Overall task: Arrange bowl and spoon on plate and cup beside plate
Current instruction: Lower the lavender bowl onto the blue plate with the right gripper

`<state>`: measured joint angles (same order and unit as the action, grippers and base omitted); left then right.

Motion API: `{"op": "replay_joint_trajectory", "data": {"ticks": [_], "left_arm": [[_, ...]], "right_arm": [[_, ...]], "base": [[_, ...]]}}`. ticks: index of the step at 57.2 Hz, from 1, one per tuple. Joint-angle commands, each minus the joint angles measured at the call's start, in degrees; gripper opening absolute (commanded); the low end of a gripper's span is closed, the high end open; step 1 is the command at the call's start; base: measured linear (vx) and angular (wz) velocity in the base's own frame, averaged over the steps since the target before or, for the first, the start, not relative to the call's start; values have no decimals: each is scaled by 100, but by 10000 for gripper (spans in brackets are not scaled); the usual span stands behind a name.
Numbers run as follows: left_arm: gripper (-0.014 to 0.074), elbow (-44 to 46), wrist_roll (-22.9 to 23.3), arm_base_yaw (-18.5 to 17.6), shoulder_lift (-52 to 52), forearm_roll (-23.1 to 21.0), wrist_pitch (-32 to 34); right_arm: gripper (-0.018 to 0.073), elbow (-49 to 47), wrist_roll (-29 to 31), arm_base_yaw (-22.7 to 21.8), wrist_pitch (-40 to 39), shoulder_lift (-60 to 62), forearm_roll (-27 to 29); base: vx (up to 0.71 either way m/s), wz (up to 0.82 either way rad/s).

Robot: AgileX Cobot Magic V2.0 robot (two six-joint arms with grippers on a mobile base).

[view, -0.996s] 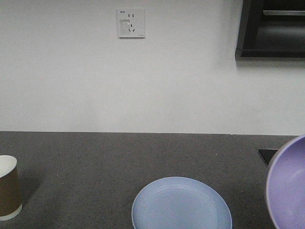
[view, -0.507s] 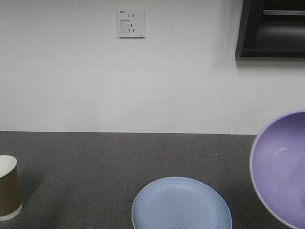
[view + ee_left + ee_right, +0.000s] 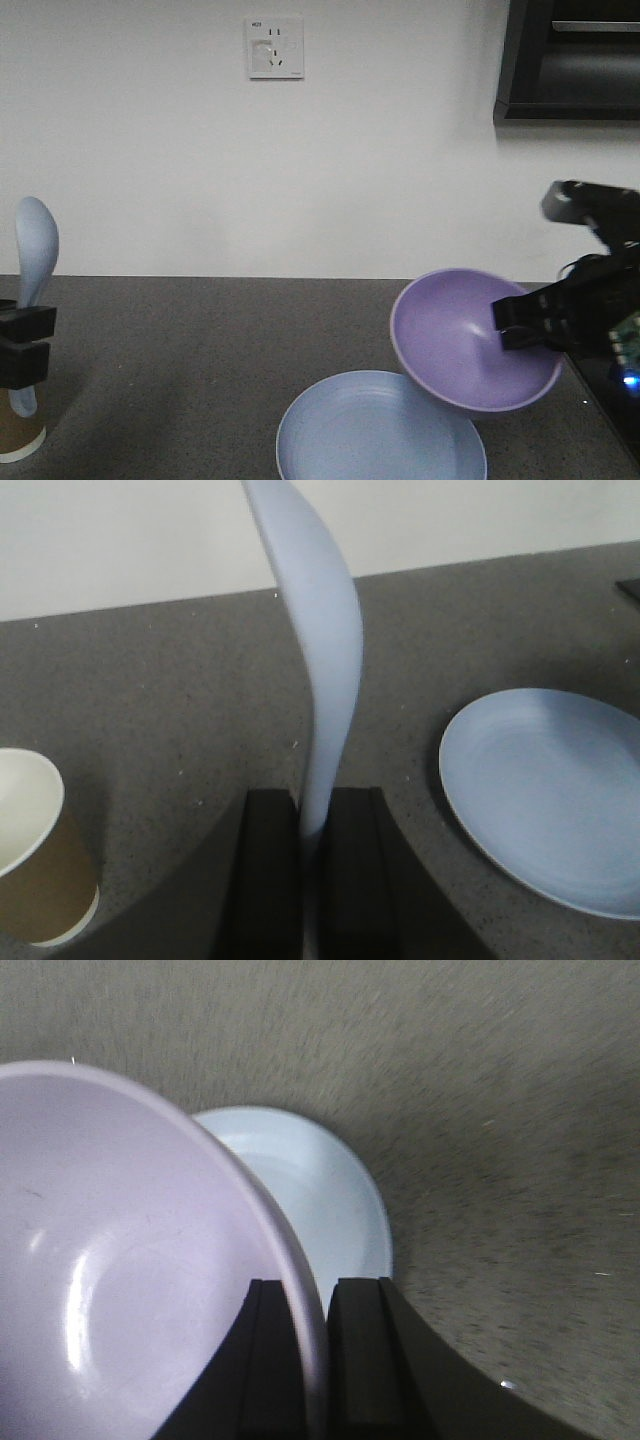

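A pale-blue plate [image 3: 380,435] lies on the dark counter at the front centre. Tilted above its right edge hangs the lavender bowl [image 3: 460,340], with my right gripper [image 3: 525,325] shut on its rim. In the right wrist view the bowl [image 3: 120,1260] fills the left, the plate [image 3: 320,1200] lies behind it, and the right gripper [image 3: 312,1300] pinches the rim. At far left my left gripper [image 3: 22,350] holds the spoon [image 3: 35,240] upright, scoop up. It largely hides the brown cup [image 3: 20,435]. The left wrist view shows the spoon [image 3: 325,660], the left gripper [image 3: 312,820], the cup [image 3: 35,860] and the plate [image 3: 550,790].
A white wall with a socket plate [image 3: 275,48] rises behind the counter. A dark cabinet [image 3: 570,60] hangs at the top right. The counter's right edge [image 3: 605,400] runs close under the right arm.
The bowl has swung left and down from the right edge to over the plate, and the right gripper now shows. The left gripper has come into view with the spoon, covering the cup.
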<state>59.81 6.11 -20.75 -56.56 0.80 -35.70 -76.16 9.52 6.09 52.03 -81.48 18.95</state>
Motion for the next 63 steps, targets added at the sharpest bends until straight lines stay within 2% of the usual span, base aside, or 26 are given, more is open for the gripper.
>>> {"op": "replay_joint_trajectory", "data": {"ticks": [1,10,19,43,50,63], "left_arm": [[0,218,44,-11,-36,-30,341],[0,212,44,-11,-74,-30,320],[0,212,44,-11,-63,-30,300],[0,212,61,-11,-63,-112,161],[0,212,55,-11,-63,-200,141],[0,212,55,-11,-63,-200,141]], "right_arm": [[-8,-376,95,315,-314,-429,86],[-8,-631,95,549,-311,-1362,84],[-8,-748,107,556,-343,-1932,158],[8,-742,498,556,-916,-2242,241],[63,-742,554,556,-902,-2242,244],[272,-742,548,556,-866,-2242,346]], "base": [[0,0],[0,0],[0,0],[0,0],[0,0],[0,0]]}}
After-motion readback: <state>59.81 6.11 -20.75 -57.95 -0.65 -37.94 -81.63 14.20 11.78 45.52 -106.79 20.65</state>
